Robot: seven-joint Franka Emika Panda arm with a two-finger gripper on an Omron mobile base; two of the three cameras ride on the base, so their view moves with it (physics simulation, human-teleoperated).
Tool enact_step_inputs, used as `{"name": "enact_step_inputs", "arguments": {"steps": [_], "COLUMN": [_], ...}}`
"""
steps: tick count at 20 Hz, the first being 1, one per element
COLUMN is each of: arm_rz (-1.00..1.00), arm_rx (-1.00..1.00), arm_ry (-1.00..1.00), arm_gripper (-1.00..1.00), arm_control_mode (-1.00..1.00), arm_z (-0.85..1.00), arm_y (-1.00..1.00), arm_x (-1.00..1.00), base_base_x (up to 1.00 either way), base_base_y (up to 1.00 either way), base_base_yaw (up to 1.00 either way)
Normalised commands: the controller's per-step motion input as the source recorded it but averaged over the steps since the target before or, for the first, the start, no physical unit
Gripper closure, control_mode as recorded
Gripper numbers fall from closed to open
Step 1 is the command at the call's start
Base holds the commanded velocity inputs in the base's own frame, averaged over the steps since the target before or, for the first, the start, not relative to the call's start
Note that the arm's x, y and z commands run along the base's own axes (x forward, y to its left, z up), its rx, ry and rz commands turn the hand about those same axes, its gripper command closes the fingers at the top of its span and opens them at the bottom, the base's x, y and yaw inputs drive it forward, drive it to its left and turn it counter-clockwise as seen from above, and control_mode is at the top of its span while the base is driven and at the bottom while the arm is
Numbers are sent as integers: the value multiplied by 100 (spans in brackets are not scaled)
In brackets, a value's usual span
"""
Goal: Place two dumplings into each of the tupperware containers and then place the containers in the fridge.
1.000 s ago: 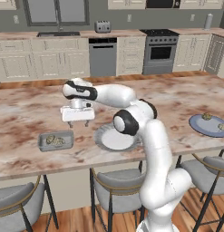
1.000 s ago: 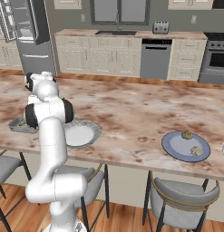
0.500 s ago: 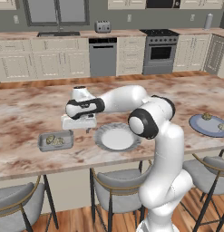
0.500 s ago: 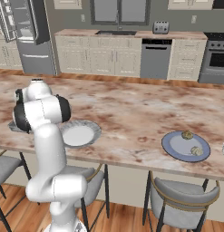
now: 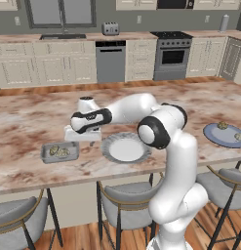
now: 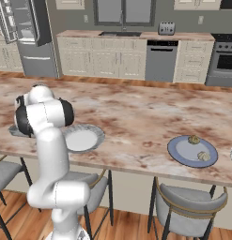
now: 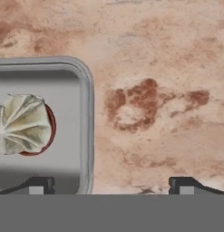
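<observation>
A shallow grey tupperware container lies on the marble island and holds two tan dumplings. My gripper hangs open just above its right end, with nothing between the fingers. In the hand view the container's rim runs between my two fingertips. One creased dumpling lies inside it on the left, and my gripper is wide open. Two more dumplings rest on a grey-blue plate far to the right. The fridge stands at the back left with its door open.
An empty round plate lies right of the container, under my forearm. Bar stools line the island's near edge. A dishwasher and an oven stand along the back wall.
The hand has come down and towards the near edge, close over the container's right end. The elbow has swung to the right. The jaws stayed open.
</observation>
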Motion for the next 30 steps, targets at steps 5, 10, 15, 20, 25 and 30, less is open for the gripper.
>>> {"name": "enact_step_inputs", "arguments": {"steps": [5,10,15,20,25,30], "arm_rz": [0,0,0,0,0,0], "arm_rx": [-7,-5,0,1,0,0], "arm_ry": [0,0,0,0,0,0], "arm_gripper": [-100,-100,-100,-100,-100,100], "arm_control_mode": [-100,-100,-100,-100,-100,-100], "arm_z": [-18,-32,-26,-13,-20,-35], "arm_y": [30,11,-1,-13,-12,4], "arm_x": [27,16,4,0,8,4], "base_base_x": [0,0,0,0,0,0], "base_base_y": [0,0,0,0,0,0], "base_base_yaw": [0,0,0,0,0,0]}}
